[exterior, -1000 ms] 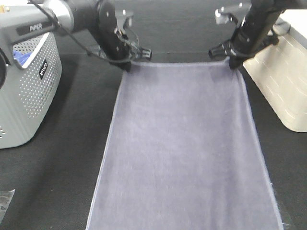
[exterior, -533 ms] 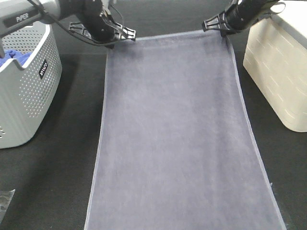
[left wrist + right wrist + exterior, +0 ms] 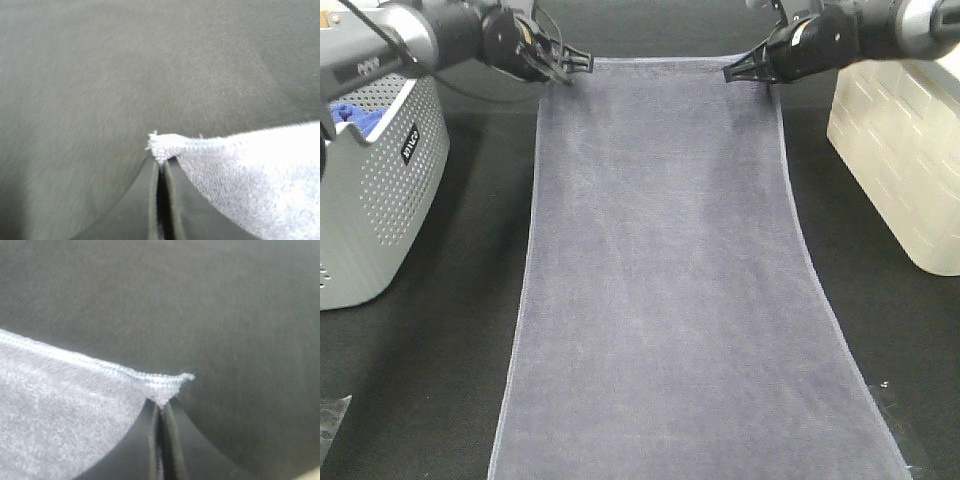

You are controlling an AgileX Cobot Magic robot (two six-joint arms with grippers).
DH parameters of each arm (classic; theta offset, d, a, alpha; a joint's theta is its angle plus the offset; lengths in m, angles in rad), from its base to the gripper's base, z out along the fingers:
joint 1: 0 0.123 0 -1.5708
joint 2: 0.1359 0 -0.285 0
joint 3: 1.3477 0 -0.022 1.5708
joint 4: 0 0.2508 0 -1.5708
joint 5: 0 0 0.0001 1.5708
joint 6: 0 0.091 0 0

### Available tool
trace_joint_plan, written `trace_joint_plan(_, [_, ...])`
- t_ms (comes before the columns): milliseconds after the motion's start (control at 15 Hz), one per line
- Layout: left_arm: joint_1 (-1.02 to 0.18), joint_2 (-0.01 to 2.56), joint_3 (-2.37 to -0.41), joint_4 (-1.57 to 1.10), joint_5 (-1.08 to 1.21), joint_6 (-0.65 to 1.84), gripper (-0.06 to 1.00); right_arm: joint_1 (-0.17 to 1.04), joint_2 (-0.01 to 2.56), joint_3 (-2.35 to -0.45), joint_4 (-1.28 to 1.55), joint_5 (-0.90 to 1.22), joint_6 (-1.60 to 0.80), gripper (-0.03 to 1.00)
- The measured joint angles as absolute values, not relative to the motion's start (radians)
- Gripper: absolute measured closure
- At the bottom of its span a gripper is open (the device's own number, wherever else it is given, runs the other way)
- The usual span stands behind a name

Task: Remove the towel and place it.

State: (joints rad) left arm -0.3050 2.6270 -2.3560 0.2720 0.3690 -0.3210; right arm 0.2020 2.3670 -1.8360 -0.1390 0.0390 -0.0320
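Exterior high view showed the towel (image 3: 665, 270) spread flat on the black table (image 3: 450, 360), its long axis running from the two grippers toward the camera. The left gripper (image 3: 565, 70) and right gripper (image 3: 748, 72) were each clamped shut on a far corner, the hem stretched between them. Judged best practice: lower both corners together, keep equal tension, and release only once the hem lies flat.

Towel (image 3: 660, 280) fuzzy matt terry; table (image 3: 450, 380) matt cloth.
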Motion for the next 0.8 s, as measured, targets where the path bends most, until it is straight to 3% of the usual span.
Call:
trace_joint_plan(600, [-0.257, 2.757, -2.356, 0.289, 0.085, -0.348, 0.94, 0.200, 2.594, -1.971, -0.148, -0.112, -0.086, 0.97])
trace_joint_plan(800, [-0.257, 2.783, -2.356, 0.289, 0.104, -0.348, 0.93, 0.199, 2.639, -1.979, -0.147, -0.155, -0.091, 0.94])
